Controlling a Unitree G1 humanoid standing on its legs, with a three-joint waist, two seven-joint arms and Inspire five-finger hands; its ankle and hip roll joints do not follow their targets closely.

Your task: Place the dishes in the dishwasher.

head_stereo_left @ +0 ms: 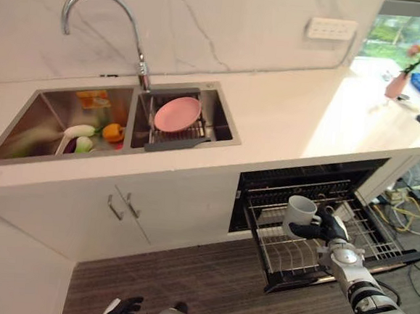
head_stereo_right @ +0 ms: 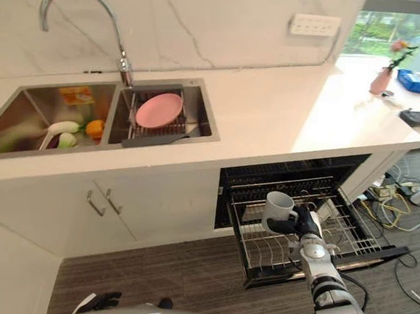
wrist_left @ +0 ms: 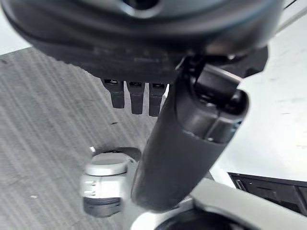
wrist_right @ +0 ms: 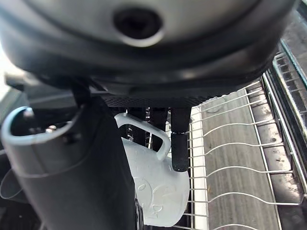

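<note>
Crockery like this white mug [head_stereo_left: 299, 213] is stiff, smooth and breakable, light enough for one hand yet apt to slip or chip against wire, so I'd judge the handle the surest hold. It hangs over the pulled-out dishwasher rack [head_stereo_left: 367, 238], held by the right hand [head_stereo_left: 324, 228], whose fingers [wrist_right: 179, 140] curl at the handle with the thumb along the mug's side. How firmly they lock I can't make out, as the thumb covers much of it. A pink plate [head_stereo_left: 178, 114] waits in the sink [head_stereo_left: 225, 109], well apart. The left hand [head_stereo_left: 123, 311] hangs low near the floor, fingers relaxed and empty.
</note>
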